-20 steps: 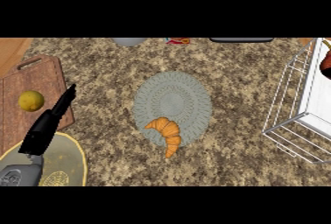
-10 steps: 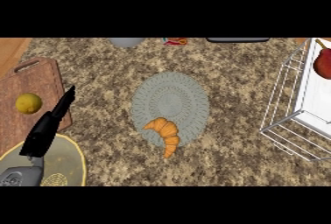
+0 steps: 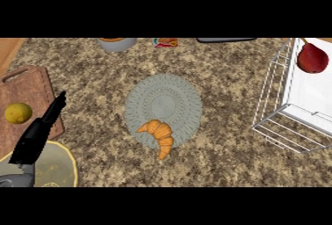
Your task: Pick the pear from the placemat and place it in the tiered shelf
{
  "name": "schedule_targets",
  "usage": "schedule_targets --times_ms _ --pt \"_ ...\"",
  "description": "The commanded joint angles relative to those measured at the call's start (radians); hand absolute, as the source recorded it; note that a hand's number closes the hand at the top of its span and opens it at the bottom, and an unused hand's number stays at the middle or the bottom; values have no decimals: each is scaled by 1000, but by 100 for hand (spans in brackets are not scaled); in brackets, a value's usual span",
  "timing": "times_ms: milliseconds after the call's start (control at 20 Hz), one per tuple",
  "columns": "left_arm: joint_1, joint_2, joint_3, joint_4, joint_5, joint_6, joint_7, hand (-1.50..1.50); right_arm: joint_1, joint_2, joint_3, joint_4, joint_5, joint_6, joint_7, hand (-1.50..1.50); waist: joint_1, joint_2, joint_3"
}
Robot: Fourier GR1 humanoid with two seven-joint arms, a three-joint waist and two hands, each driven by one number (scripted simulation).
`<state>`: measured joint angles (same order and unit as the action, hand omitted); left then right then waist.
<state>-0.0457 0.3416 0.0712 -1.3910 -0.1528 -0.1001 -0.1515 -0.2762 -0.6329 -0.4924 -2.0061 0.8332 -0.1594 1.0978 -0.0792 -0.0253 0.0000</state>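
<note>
The red pear (image 3: 312, 59) sits on the tiered shelf (image 3: 280, 90), far right of the placemat (image 3: 163, 105) — placement looks done. Left hand (image 3: 40, 133) rests left of it, fingers straight, holding nothing; right hand unseen.

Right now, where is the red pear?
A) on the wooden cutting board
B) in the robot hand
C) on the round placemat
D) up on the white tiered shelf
D: the pear sits on the white tiered shelf at the right, while the placemat holds only a croissant.
</note>
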Motion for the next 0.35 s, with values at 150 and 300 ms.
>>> schedule_targets --times_ms 150,300 --pt "-43 -5 3 38 -14 5 -10 0 246 95 -254 -392 -246 153 90 -150 -7 9 -1" --pt "-43 -14 2 27 -14 9 22 0 390 162 -378 -517 -368 185 7 -150 1 9 0"
